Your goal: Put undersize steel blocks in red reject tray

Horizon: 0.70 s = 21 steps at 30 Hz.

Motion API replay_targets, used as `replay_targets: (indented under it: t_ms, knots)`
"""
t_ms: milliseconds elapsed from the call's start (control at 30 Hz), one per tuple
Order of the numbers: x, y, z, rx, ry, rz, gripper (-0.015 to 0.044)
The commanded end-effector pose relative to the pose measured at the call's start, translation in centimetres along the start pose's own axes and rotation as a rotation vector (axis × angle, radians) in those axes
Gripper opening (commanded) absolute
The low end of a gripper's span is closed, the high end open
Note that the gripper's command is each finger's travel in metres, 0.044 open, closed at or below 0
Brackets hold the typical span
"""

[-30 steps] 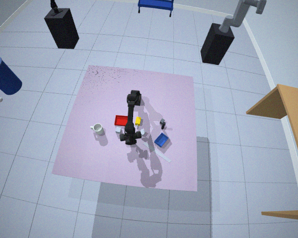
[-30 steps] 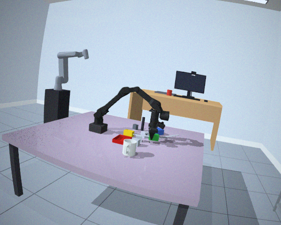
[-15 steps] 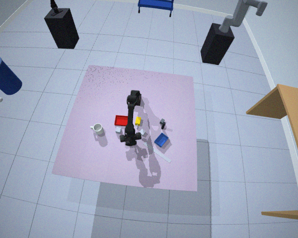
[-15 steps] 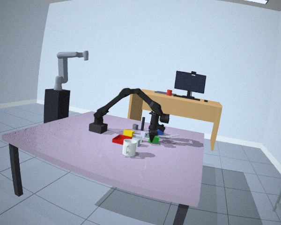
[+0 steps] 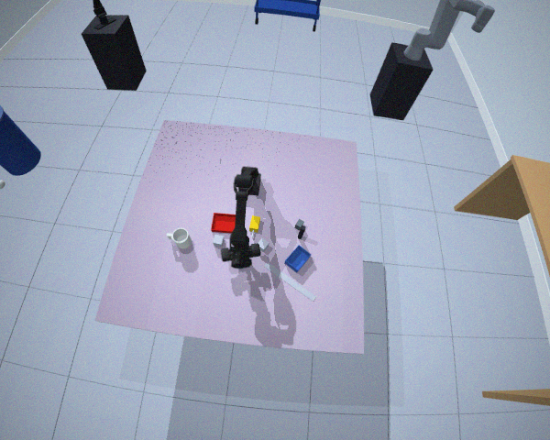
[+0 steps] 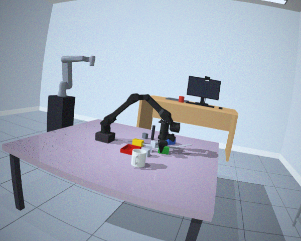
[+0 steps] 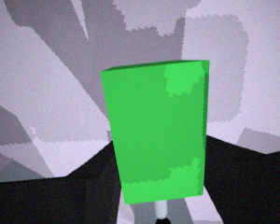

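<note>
Gauge (image 6: 165, 150) (image 7: 159, 131), green, pinched in the gripper (image 5: 241, 262) (image 6: 162, 148) (image 7: 153, 137); from above, red tray (image 5: 213, 223) (image 6: 125, 151) at eleven o'clock of it, blue tray (image 5: 297, 258) (image 6: 171, 141) at three.

And here's the room: pale blue walls (image 5: 513, 69) (image 6: 150, 50) rise well beyond the hand (image 5: 240, 262) (image 6: 161, 149) (image 7: 161, 173), white skirting (image 5: 478, 96) (image 6: 32, 108) along their foot. Grey-blue tiles (image 5: 69, 257) (image 6: 62, 203) spread below it, crossed by broad shadows. In the exterior view, behind the hand, there's 1 wooden desk (image 5: 497, 190) (image 6: 195, 116) carrying 1 dark monitor (image 6: 200, 88); above and right of the hand, 1 ceiling light (image 6: 274, 1) glows. From the top, 2 black pedestals (image 5: 119, 60) (image 5: 401, 84) stand well apart, up-left and up-right of the hand.
</note>
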<state>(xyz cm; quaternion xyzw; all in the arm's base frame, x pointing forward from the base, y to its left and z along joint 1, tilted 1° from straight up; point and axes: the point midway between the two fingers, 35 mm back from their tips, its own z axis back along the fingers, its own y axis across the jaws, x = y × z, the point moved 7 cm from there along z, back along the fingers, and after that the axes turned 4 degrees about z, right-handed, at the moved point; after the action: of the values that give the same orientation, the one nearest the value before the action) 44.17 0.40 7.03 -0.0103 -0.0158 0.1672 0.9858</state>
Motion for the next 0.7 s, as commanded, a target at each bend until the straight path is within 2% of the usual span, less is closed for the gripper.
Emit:
replay_targets:
  t_ms: [0,667]
  knots:
    - [-0.12,-0.02,0.47,-0.002,-0.017,0.005,0.0000]
    - [0.03,-0.07,0.76,-0.002,-0.017,0.005,0.0000]
